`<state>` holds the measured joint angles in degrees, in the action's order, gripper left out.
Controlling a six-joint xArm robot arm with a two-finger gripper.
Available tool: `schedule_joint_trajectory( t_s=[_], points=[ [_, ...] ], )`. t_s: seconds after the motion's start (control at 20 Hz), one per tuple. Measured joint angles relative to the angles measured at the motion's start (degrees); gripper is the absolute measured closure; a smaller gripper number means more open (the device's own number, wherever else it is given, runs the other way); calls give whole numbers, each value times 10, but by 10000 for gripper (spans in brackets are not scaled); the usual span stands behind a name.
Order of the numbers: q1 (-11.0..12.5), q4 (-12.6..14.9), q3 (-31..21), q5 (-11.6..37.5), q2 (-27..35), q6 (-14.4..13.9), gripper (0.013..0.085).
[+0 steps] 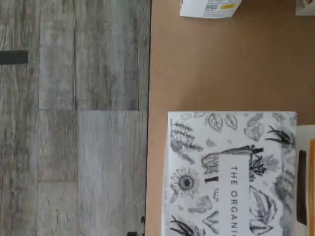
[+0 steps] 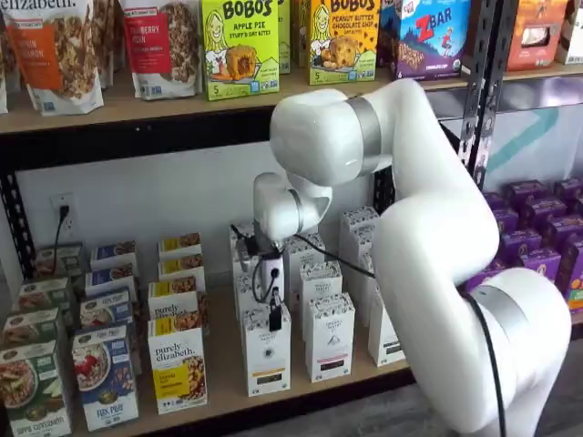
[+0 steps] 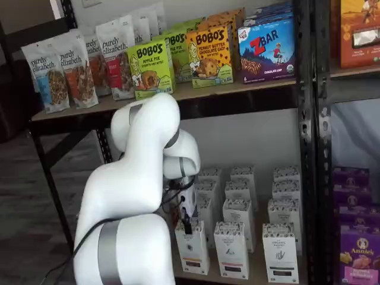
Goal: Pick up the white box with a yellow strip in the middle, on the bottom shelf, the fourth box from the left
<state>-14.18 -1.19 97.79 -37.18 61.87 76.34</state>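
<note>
Since white box (image 2: 266, 350) looks like light thin carton, best pinched gently across narrow sides near patterned top. Gripper (image 2: 274, 319) right above it, finger spread impossible to tell tbh.

On the bottom shelf (image 2: 219, 378) the white box (image 2: 267, 349) stands at the front edge, with the gripper (image 2: 274, 314) directly over its top. Just right of it stands a like carton (image 2: 329, 336), more ranked behind both. To its left stands a purely elizabeth box (image 2: 178, 369), then a Fox Puff box (image 2: 106, 377). Bobo's boxes (image 2: 240, 45) sit on the shelf above.
</note>
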Motion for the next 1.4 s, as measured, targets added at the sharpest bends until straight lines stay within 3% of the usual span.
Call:
schedule_joint_trajectory(
  t_s=[0.55, 1.4],
  points=[
    [-1, 30, 35, -5, 38, -25, 130],
    [2, 34, 36, 40, 61, -26, 130]
  ],
)
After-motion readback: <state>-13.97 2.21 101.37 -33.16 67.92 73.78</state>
